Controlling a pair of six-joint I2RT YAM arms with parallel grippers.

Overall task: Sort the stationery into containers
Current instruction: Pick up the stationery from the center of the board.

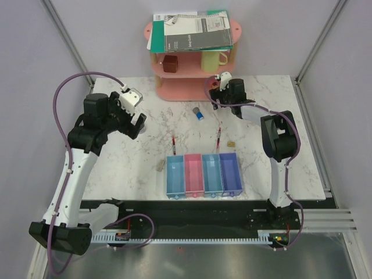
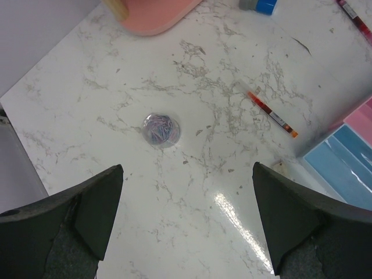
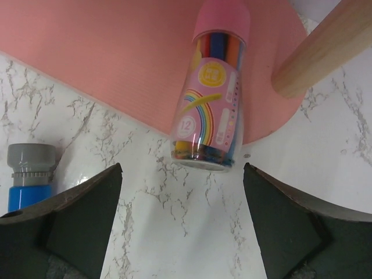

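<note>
The four joined trays [image 1: 203,174] sit at the table's near middle: blue, pink, light blue, violet. Two red pens [image 1: 174,143] [image 1: 218,137] lie just behind them. A blue-capped tube [image 1: 198,113] lies further back. A tan block [image 1: 231,142] and a grey block [image 1: 162,167] flank the trays. My left gripper [image 2: 187,167] is open and empty, with the round greyish disc [image 2: 161,129] just ahead of it. My right gripper [image 3: 183,168] is open and empty, with the pink cylinder [image 3: 210,99] lying just ahead, half on the rack's base.
A pink shelf rack [image 1: 192,87] stands at the back with notebooks [image 1: 192,32] on top, a brown cube [image 1: 170,63] and a yellow mug [image 1: 213,59] inside. Its wooden post [image 3: 325,46] is right of the cylinder. The tube [image 3: 29,174] lies left of my right fingers.
</note>
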